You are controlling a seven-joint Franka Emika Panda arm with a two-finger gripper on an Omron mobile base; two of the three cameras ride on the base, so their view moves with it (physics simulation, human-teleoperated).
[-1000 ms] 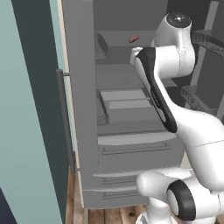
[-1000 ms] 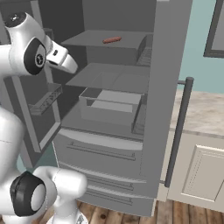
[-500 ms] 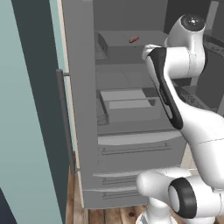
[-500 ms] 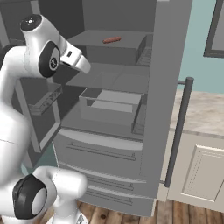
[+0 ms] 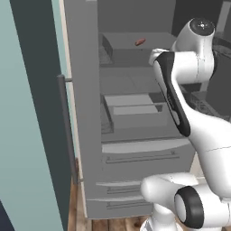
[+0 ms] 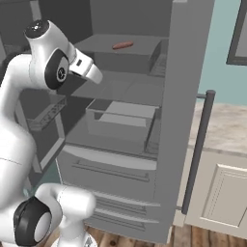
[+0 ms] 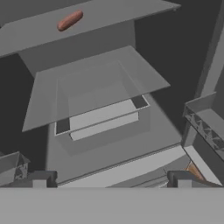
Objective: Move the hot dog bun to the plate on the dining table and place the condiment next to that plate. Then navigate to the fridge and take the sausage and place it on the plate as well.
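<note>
The fridge (image 5: 85, 135) stands open, its door with a long upright handle (image 5: 67, 131) swung to the left in the left base view and to the right in the right base view. Inside, the sausage (image 5: 140, 42) lies on the top shelf (image 7: 109, 17), toward the middle of it and back from the front edge; in the right base view the sausage (image 6: 122, 46) shows reddish-brown against the grey. Below sits a second shelf, then a shallow drawer bin (image 6: 120, 118), then the bottom drawers (image 5: 135, 155). The gripper (image 7: 109, 181) hangs in front of the open fridge, at about the height of the top shelf, not yet touching the sausage (image 7: 70, 20). Its jaws stand wide apart and hold nothing.
</note>
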